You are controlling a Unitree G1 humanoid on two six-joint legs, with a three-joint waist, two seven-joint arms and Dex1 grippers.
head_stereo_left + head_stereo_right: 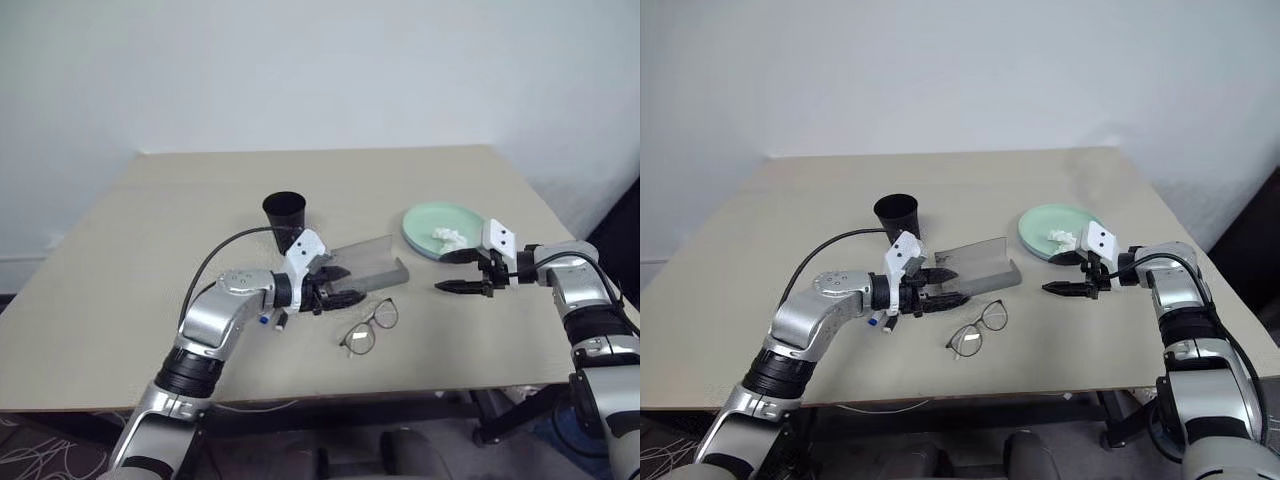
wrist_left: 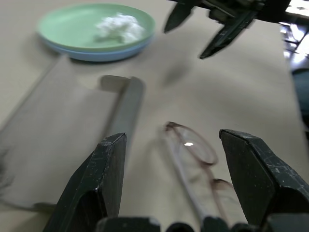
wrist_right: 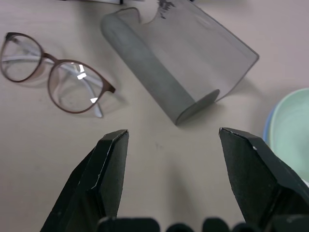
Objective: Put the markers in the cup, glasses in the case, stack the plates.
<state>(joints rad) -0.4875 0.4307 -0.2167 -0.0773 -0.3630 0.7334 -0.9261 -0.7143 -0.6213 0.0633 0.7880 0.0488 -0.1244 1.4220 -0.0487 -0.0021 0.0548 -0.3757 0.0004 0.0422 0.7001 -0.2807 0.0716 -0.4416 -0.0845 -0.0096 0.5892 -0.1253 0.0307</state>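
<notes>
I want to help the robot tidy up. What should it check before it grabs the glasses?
1. Glasses free on the table, nothing on them: ok.
2. Case open, lid up: ok.
3. Left gripper open, empty: ok.
4. Right gripper open, empty: ok.
5. Plates stacked, mint on blue: ok, but tissue sits on top.
6. Markers in the cup: not ok; at least one lies under the left arm.

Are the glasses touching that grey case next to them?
Apart. The right wrist view shows bare table between the glasses and the open grey case; the left eye view shows the same gap.
</notes>
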